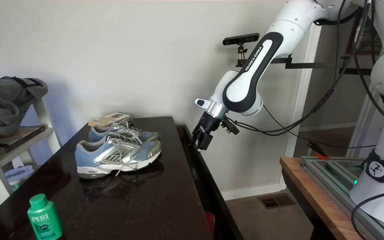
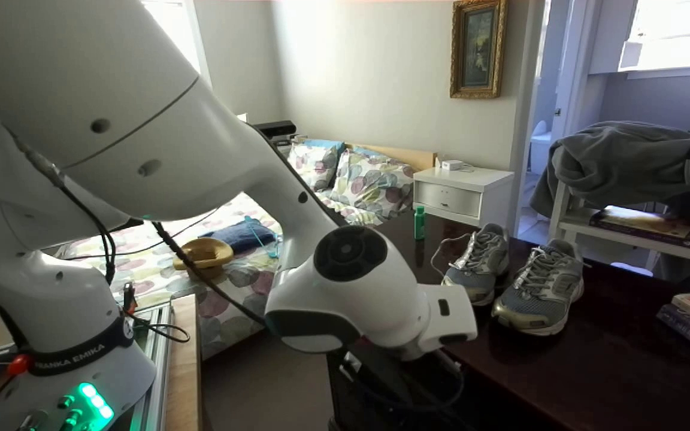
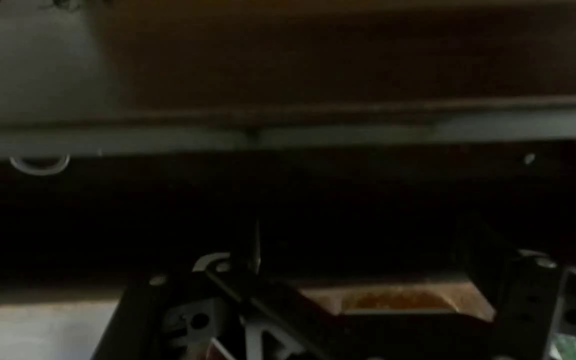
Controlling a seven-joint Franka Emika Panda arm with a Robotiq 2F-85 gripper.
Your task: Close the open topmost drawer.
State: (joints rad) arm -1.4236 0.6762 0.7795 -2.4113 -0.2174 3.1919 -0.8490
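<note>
Exterior view: dresser [image 1: 128, 206], open drawer [image 1: 217, 196]; wall [image 1: 128, 60]

The topmost drawer [image 1: 211, 187] — long and dark — stands partly open, its inside showing.

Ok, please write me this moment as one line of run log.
drawer: open; fingers: apart, near drawer; contact: unclear; shoes, bottle: on dresser; task: not done

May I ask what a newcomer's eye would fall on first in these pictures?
Most likely the big white robot arm, its gripper down at the open topmost drawer of the dark dresser. Then perhaps the blue-and-silver running shoes on the dresser's top, and the bright green bottle standing apart from them.
</note>
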